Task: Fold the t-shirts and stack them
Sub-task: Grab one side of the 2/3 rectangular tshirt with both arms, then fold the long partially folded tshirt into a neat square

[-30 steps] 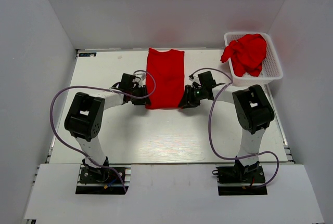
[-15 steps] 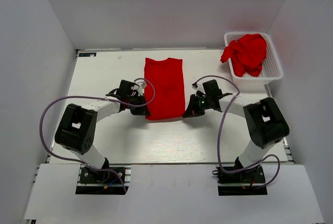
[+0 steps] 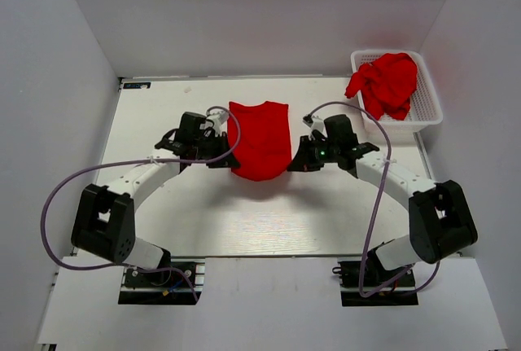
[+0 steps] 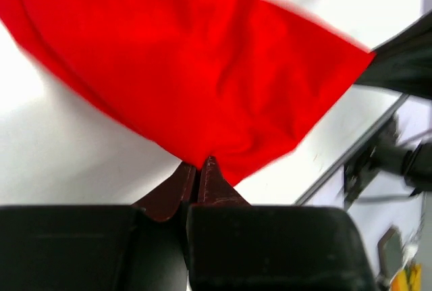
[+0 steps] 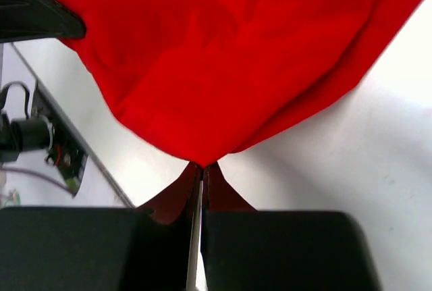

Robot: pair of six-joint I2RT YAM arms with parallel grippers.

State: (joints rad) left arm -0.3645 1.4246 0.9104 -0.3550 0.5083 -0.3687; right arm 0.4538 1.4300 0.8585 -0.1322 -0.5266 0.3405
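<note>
**Top external view.** One bright red short-sleeved cloth t-shirt point(image 3: 260, 135), narrowed to a long panel, sits well to the left of the white plastic lattice basket point(image 3: 431, 105). Its near edge is raised off the white tabletop point(image 3: 203, 212) and sags in a curve, with a shadow beneath it. A heap of red t-shirts point(image 3: 387, 82) fills the basket. The left tool point(image 3: 229, 160) is at the panel corner farther from the basket. The right tool point(image 3: 292, 164) is at the corner nearer the basket.

Assessment: the cloth is light, limp and without stiffness, so it droops between two holds. It is best held at opposite hem corners, pinching all layers.

**Left wrist view.** The left tool point(image 4: 202, 169) has its dark red fingers pressed together, with no gap showing. They clamp a gathered point of the t-shirt point(image 4: 182, 68), which fans out from the tips.

**Right wrist view.** The right tool point(image 5: 201, 171) is likewise closed to a hairline. It pinches a corner of the t-shirt point(image 5: 236, 55), which drapes in soft folds away from the tips.
</note>
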